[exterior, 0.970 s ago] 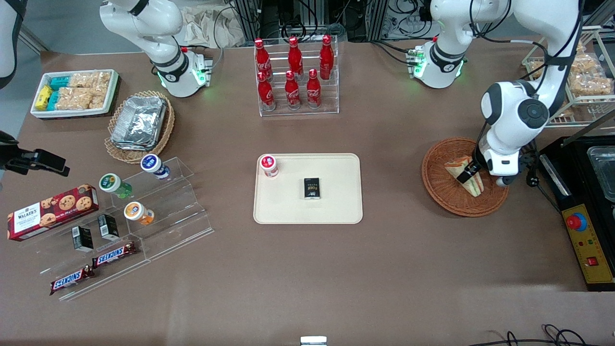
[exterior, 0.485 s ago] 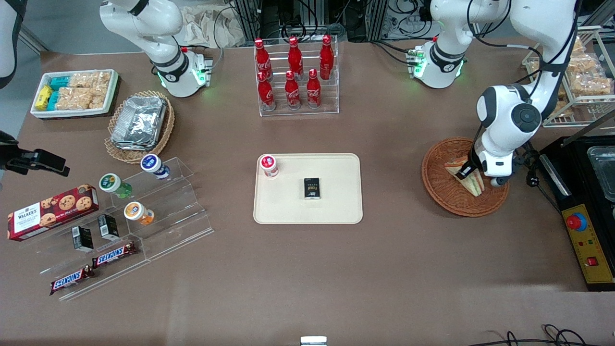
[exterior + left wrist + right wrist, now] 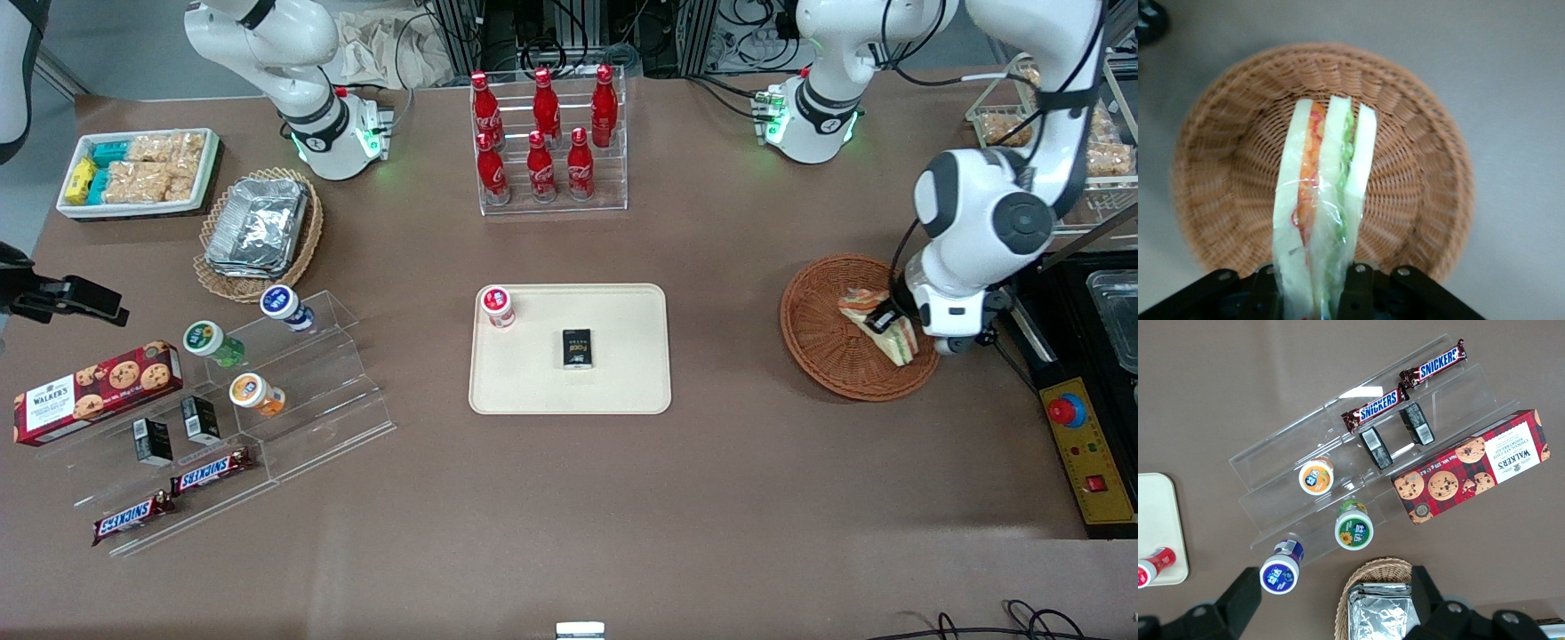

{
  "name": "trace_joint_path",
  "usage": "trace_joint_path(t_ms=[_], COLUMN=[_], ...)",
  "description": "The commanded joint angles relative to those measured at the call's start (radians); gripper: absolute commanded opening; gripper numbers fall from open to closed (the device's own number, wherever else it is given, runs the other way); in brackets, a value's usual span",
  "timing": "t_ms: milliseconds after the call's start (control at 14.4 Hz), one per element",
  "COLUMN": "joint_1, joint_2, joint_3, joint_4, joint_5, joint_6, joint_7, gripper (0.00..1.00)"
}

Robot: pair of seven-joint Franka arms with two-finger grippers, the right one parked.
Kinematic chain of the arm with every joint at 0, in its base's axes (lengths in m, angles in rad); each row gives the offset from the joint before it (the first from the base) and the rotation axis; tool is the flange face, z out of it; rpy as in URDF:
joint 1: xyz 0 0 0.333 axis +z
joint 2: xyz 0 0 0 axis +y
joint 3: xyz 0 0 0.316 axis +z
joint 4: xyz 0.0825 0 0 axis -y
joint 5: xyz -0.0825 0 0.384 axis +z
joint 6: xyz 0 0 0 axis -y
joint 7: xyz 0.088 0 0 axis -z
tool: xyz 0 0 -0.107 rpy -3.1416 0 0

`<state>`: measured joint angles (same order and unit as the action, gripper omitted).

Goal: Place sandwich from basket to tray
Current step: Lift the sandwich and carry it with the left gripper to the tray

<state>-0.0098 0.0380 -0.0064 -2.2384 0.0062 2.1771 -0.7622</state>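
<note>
The sandwich, a wrapped wedge of white bread with orange and green filling, stands on edge between my gripper's fingers. My left-arm gripper is shut on it and holds it a little above the round reddish-brown wicker basket. In the left wrist view the sandwich hangs over the basket's middle, and the black fingers clamp the wedge's near end in the gripper. The cream tray lies at the table's middle, toward the parked arm's end from the basket.
A red-capped small bottle and a black box lie on the tray. A black machine with a yellow control panel stands close beside the basket. A rack of red cola bottles stands farther from the front camera.
The gripper, open before, has shut on the sandwich and lifted it a short way, over the basket's middle.
</note>
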Motion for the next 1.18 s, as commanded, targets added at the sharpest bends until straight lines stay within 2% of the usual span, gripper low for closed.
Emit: trace_joint_path(t_ms=[0, 139, 277, 554, 693, 832, 1109], joint_1=[-0.001, -0.004, -0.004, -0.006, -0.009, -0.018, -0.109], joint_2=[0.02, 0.016, 0.016, 0.023, 0.046, 0.083, 0.124], joint_3=[-0.007, -0.01, -0.055, -0.188, -0.275, -0.346, -0.386], joint_4=[0.247, 0.368, 0.478, 0.568, 0.56, 0.534, 0.419], joint_5=[-0.017, -0.018, -0.018, -0.023, -0.064, -0.086, -0.081], joint_6=[-0.262, -0.406, -0.532, -0.583, -0.56, -0.467, -0.253], joint_7=[0.049, 0.148, 0.234, 0.242, 0.224, 0.143, 0.118], gripper=[0.0, 0.0, 0.0, 0.0, 0.0, 0.0, 0.0])
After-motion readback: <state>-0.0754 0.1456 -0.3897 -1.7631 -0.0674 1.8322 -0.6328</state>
